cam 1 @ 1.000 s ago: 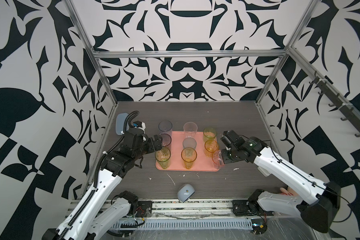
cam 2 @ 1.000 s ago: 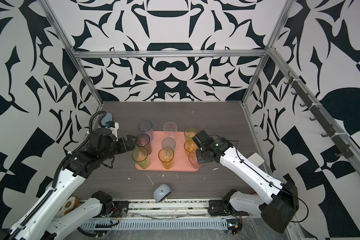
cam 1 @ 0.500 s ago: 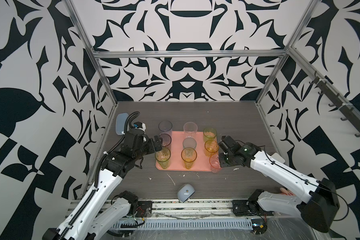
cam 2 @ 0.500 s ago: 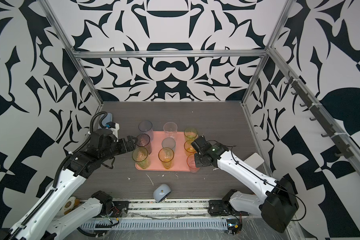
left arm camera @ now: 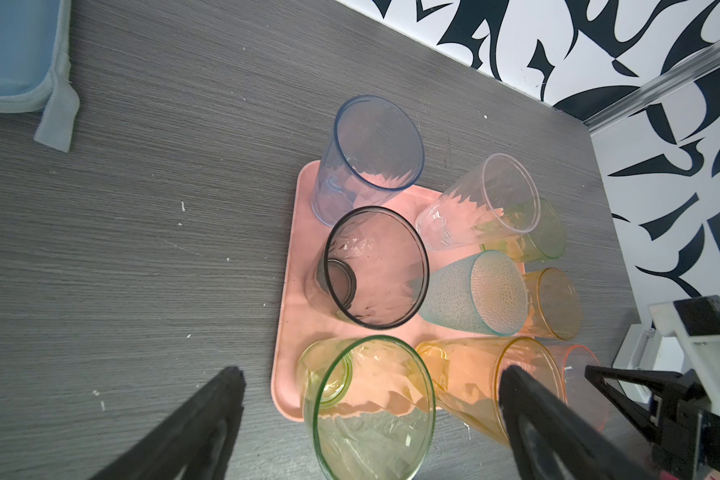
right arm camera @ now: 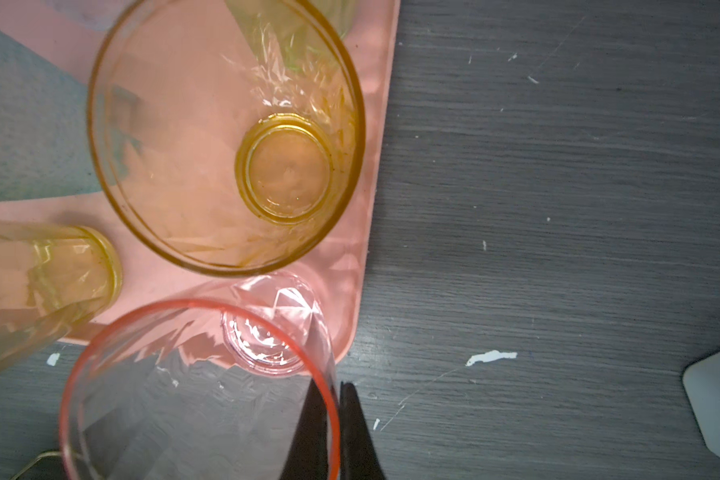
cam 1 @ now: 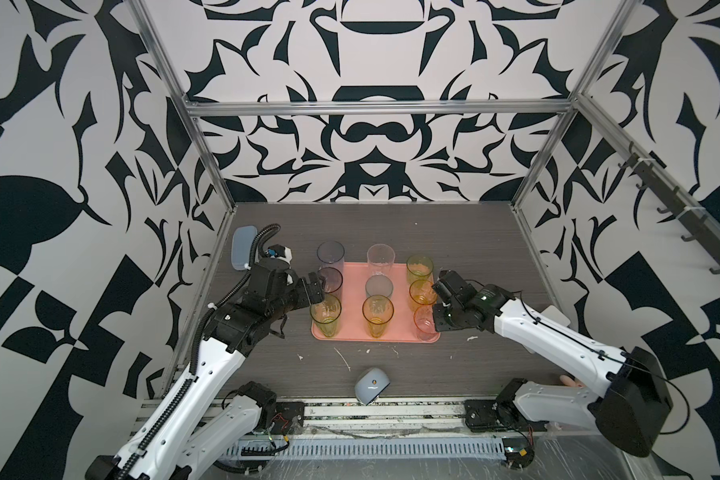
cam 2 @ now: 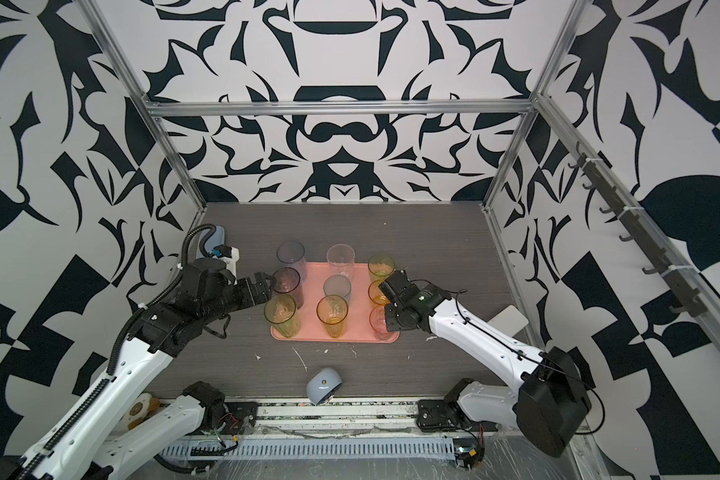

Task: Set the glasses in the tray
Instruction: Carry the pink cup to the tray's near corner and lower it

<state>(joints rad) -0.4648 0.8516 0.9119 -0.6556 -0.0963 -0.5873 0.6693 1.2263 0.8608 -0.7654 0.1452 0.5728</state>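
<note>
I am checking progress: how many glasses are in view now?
9, in three rows at the tray: back blue, clear, lime; middle grey, teal, amber; front green, orange, pink. None seems hidden.

Bright, even light and faint shadows greet you; highlights glint inside the amber faceted plastic tumbler [right arm camera: 225, 137]; lower-frame foreground blurs.

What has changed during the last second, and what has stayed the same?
The right gripper, shut on the rim of the pink glass, has come down, lowering that glass to the near right corner of the tray. It has not let go. The left gripper stays open at the tray's left edge; the other glasses did not move.
</note>
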